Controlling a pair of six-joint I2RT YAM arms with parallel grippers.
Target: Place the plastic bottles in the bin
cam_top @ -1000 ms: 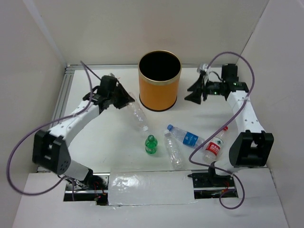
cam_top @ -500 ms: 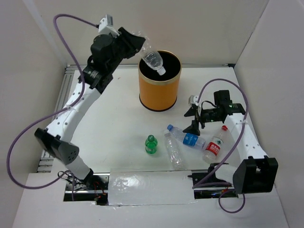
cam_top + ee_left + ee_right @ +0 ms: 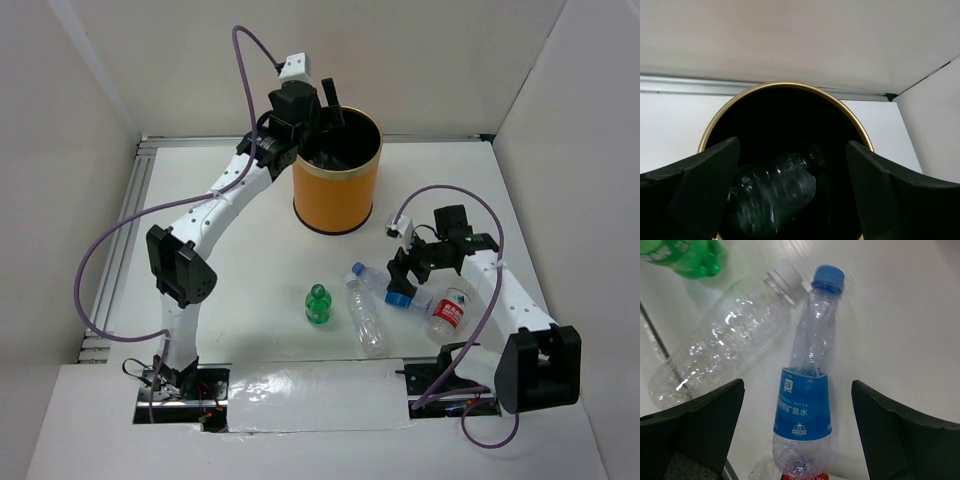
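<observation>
Black fingers of the right gripper [image 3: 797, 387] are spread to either side of the blue-labelled bottle [image 3: 804, 407], which lies in front of the bin [image 3: 335, 200] and to its right, just beside a clear bottle [image 3: 725, 347]. For a clean pick, the jaws should be lowered square across the label and closed gently, so that the thin wall is not crushed and the neighbour not nudged. Above the bin's mouth the left gripper [image 3: 792, 150] is likewise parted, and a ribbed bottle [image 3: 775, 190] is seen lying inside.

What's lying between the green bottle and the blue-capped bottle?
One clear bottle, lying on its side, shown in the right wrist and top views.
</observation>
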